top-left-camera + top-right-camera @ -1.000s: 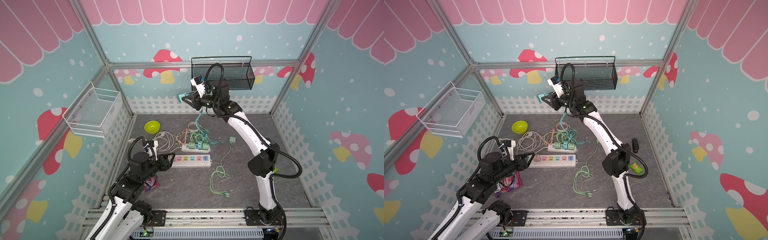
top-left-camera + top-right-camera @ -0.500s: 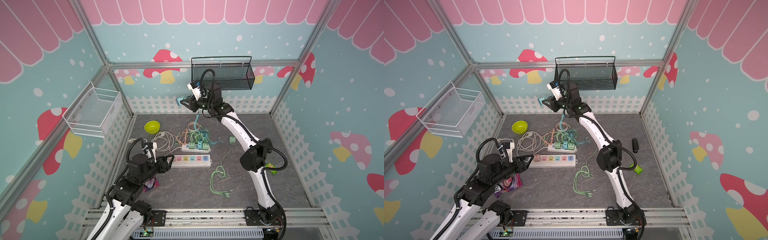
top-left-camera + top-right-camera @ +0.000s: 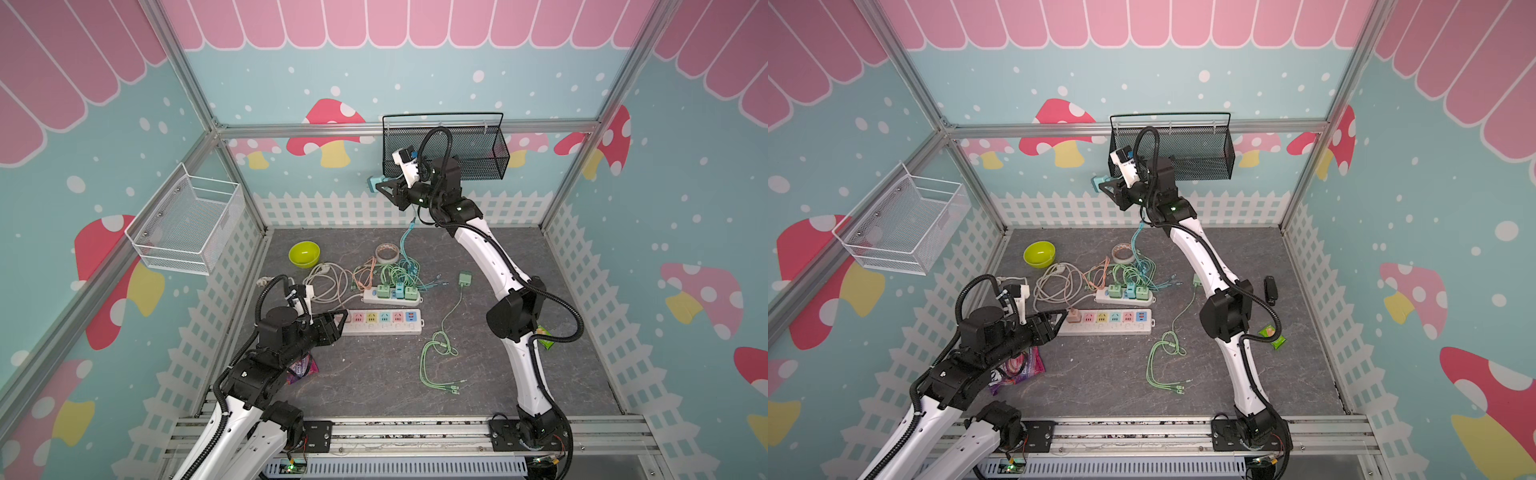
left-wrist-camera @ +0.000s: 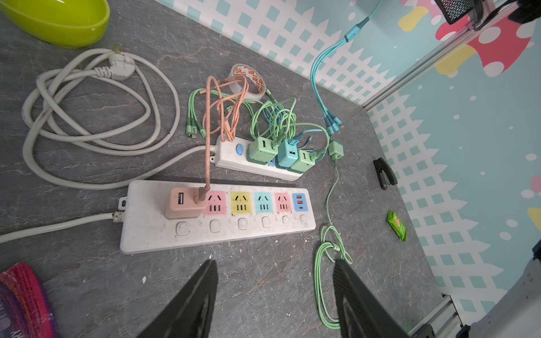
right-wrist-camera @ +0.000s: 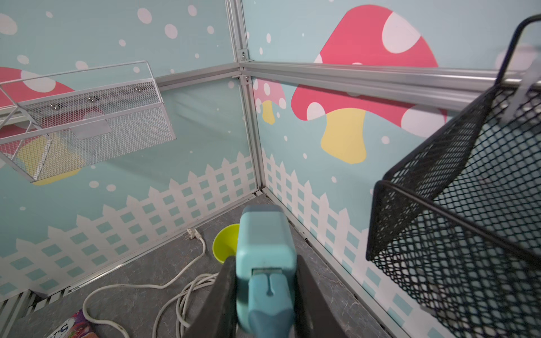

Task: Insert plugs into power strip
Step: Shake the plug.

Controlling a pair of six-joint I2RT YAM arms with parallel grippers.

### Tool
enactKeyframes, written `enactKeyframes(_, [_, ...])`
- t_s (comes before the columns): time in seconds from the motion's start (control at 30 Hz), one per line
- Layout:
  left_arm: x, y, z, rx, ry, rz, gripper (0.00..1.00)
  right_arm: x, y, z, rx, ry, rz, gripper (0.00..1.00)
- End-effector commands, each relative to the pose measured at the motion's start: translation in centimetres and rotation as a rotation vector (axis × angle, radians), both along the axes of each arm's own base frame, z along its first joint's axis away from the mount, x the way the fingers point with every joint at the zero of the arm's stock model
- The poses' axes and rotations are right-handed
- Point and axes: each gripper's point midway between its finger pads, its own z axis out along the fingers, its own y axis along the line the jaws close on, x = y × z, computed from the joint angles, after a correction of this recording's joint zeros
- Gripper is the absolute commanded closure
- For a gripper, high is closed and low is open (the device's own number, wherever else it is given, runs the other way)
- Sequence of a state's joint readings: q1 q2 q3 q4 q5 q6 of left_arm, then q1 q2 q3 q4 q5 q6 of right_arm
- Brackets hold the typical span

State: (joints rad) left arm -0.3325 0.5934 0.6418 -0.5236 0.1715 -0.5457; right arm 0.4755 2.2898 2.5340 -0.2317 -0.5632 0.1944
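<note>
The long white power strip (image 3: 382,322) (image 4: 146,222) lies on the floor with a salmon plug (image 4: 184,203) (image 3: 1073,316) in its end socket. My left gripper (image 3: 338,318) (image 4: 275,262) hovers open just in front of that strip, holding nothing. My right gripper (image 3: 380,187) (image 5: 265,259) is raised high by the back wall, shut on a teal plug (image 5: 265,234) whose teal cable (image 3: 405,241) hangs down. A smaller strip (image 4: 234,158) carries two mint plugs and a teal one (image 4: 288,152). One mint plug (image 3: 464,278) lies loose on the floor.
A black mesh basket (image 3: 444,145) hangs close to the right gripper. A white wire basket (image 3: 187,224) hangs on the left wall. A lime bowl (image 3: 304,253), tape roll (image 3: 386,251), white cords (image 3: 328,282), green cable coil (image 3: 436,357) and snack packet (image 3: 1017,368) lie about.
The right arm has shifted its wrist and elbow a little while keeping the teal plug raised near the black basket. The left arm has barely moved.
</note>
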Motion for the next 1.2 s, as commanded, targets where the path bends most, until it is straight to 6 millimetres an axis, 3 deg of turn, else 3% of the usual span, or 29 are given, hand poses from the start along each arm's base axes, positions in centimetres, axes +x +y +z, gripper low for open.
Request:
enactKeyframes(0.0, [0.1, 0.5, 0.2, 0.002, 0.003, 0.026, 0.37, -2.8, -2.2, 7.9, 0.058, -0.177, -0.021, 1.00])
enactKeyframes(0.2, [0.2, 0.6, -0.2, 0.008, 0.009, 0.033, 0.37, -3.7, -3.4, 9.8, 0.069, -0.209, -0.030, 1.00])
enactKeyframes(0.33, [0.2, 0.6, -0.2, 0.005, 0.013, 0.031, 0.37, -3.3, -2.8, 8.3, 0.063, -0.171, -0.007, 1.00])
enactKeyframes(0.8, [-0.7, 1.3, 0.0, 0.030, 0.026, 0.046, 0.34, -0.5, 2.2, -3.3, 0.029, 0.095, 0.109, 1.00])
enactKeyframes(1.0, [-0.7, 2.0, -0.8, 0.046, 0.055, 0.076, 0.33, -1.3, 5.5, -7.5, -0.008, 0.163, 0.150, 1.00])
enactKeyframes(1.17, [-0.7, 2.8, -1.4, 0.064, 0.087, 0.118, 0.33, -3.2, 7.7, -10.0, -0.080, 0.193, 0.178, 1.00])
